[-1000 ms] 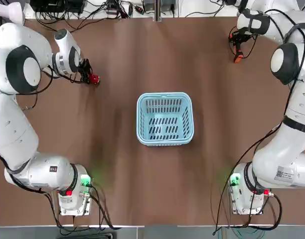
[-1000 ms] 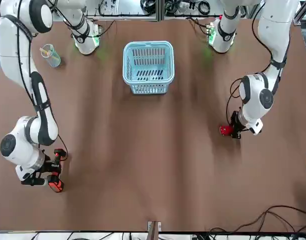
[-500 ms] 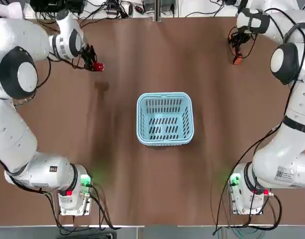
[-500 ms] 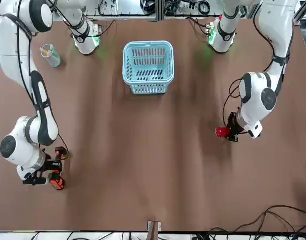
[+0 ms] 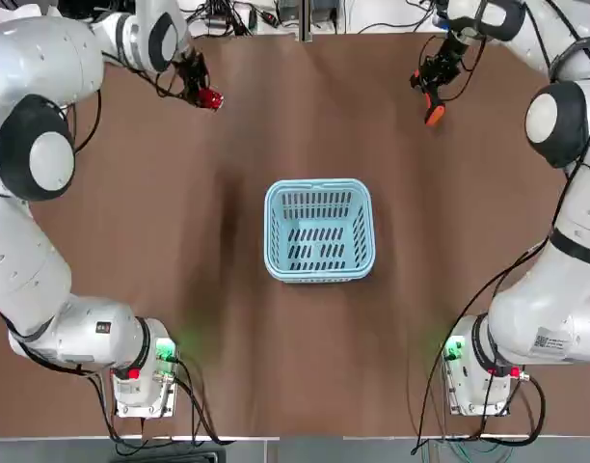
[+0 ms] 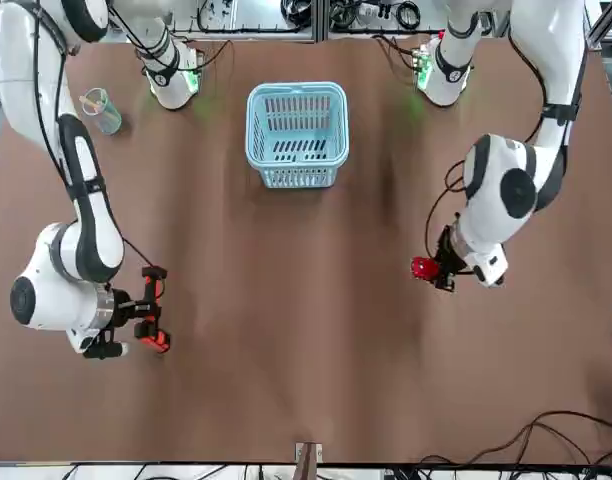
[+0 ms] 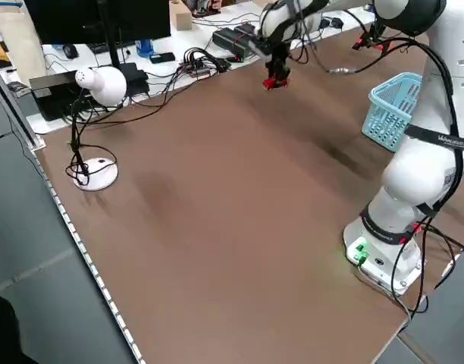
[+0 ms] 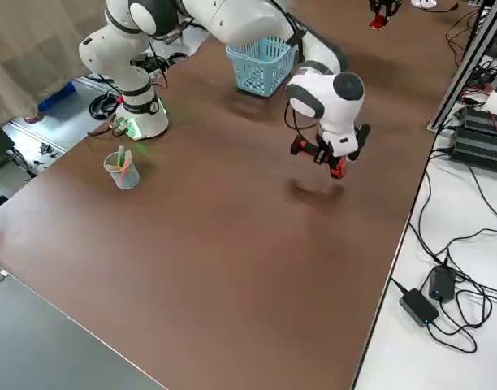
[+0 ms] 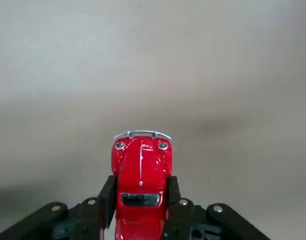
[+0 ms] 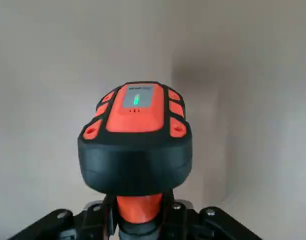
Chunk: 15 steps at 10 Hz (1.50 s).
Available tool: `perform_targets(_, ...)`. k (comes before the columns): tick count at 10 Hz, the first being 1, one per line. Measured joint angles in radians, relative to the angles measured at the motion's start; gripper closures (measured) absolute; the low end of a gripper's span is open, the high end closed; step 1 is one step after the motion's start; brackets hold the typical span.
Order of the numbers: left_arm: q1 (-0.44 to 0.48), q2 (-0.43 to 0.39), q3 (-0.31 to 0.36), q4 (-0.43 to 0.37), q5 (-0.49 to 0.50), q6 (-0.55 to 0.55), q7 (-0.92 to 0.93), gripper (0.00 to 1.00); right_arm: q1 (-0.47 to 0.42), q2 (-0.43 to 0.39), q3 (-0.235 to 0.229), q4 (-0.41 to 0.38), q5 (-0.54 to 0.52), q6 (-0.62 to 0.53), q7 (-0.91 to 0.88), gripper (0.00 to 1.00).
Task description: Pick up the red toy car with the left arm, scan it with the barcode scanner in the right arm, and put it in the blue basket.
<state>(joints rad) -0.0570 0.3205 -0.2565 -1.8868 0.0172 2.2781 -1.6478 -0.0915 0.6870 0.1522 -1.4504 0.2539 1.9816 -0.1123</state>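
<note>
Left pincer [image 9: 141,202] pinches the red toy car [image 9: 142,175] above the counter [image 5: 305,376]; right pincer [image 10: 140,215] grips the barcode scanner [image 10: 135,135]. Brought together too fast, they could collide, knocking the car loose.

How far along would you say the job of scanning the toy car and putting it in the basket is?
Done: the red toy car is clamped in the left claw, and the barcode scanner in the right one.
In hand: both are held above the table, well apart, so scanning looks yet to come.
Left: the blue basket has no car in it.
</note>
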Motion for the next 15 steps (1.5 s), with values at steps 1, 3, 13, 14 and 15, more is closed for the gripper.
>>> perform_targets(1,-0.002,-0.001,-0.046,0.028,0.030,-0.029,-0.054,0.56,-0.001,-0.017,0.035,0.000,0.050,-0.044,-0.001,0.63)
perform_targets(3,-0.005,-0.003,-0.139,0.098,0.075,-0.086,-0.178,0.56,-0.004,-0.035,0.108,0.001,0.189,-0.153,-0.055,0.63)
perform_targets(13,-0.118,0.069,-0.305,0.282,0.173,-0.252,-0.483,0.56,-0.010,-0.036,0.296,0.001,0.608,-0.451,-0.160,0.63)
perform_targets(14,-0.118,0.097,-0.326,0.308,0.203,-0.252,-0.518,0.56,-0.010,-0.036,0.300,0.001,0.626,-0.481,-0.161,0.63)
perform_targets(15,-0.119,0.119,-0.346,0.328,0.219,-0.252,-0.548,0.56,-0.010,-0.036,0.303,0.001,0.634,-0.503,-0.165,0.63)
